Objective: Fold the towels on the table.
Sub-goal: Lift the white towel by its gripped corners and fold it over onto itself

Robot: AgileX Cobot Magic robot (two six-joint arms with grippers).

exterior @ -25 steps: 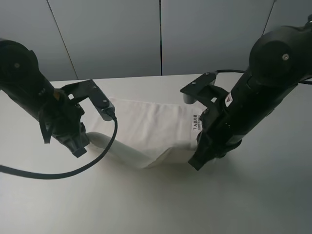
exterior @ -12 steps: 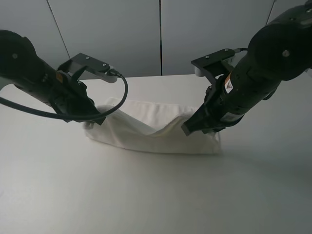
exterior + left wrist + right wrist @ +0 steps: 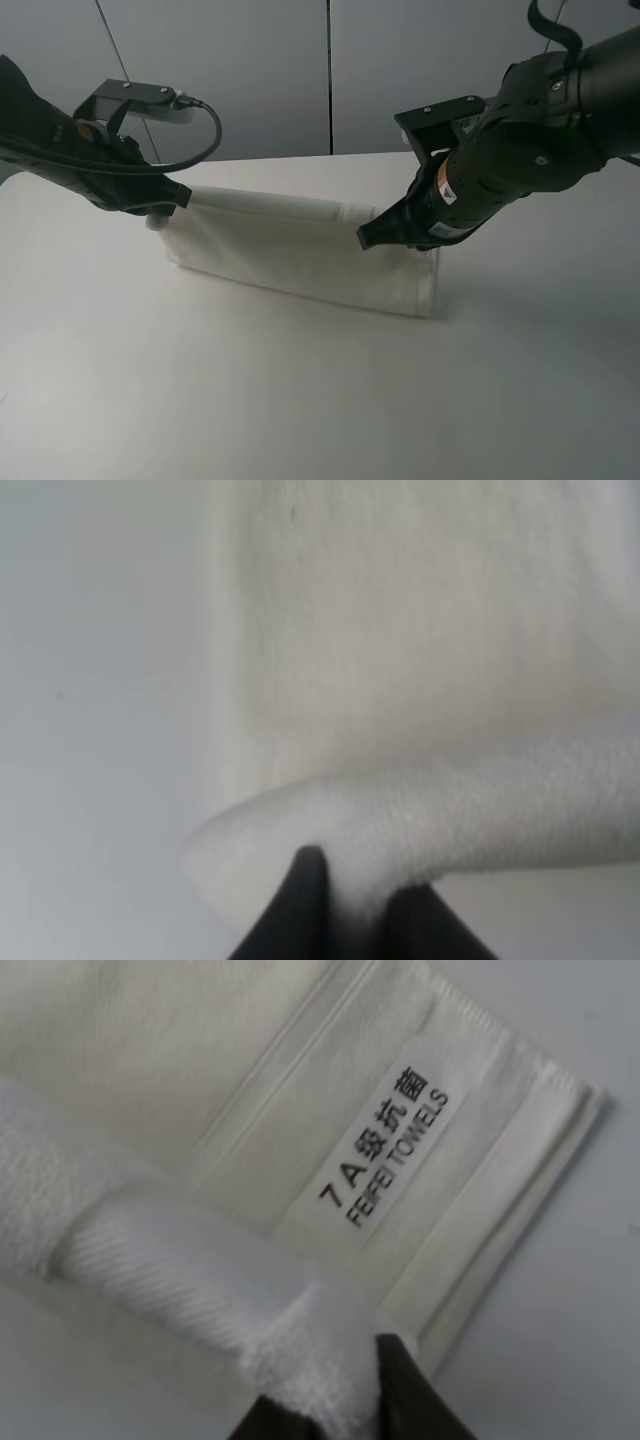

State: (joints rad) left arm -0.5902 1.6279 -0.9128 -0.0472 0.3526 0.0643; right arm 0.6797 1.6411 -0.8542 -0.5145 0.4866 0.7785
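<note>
White terry towel point(image 3: 300, 262) — laid doubled near the far edge of the smooth white table point(image 3: 300, 410); its upper fold is clamped by left gripper point(image 3: 168, 206) and right gripper point(image 3: 370, 239). Backed by grey panelled wall point(image 3: 250, 80).

The left arm point(image 3: 70, 160) slants in from 9 o'clock and the right arm point(image 3: 530, 150) from 2 o'clock. The left gripper point(image 3: 165, 208) and right gripper point(image 3: 372, 238) (jaws pinched close) each clamp the towel point(image 3: 290, 260).
</note>
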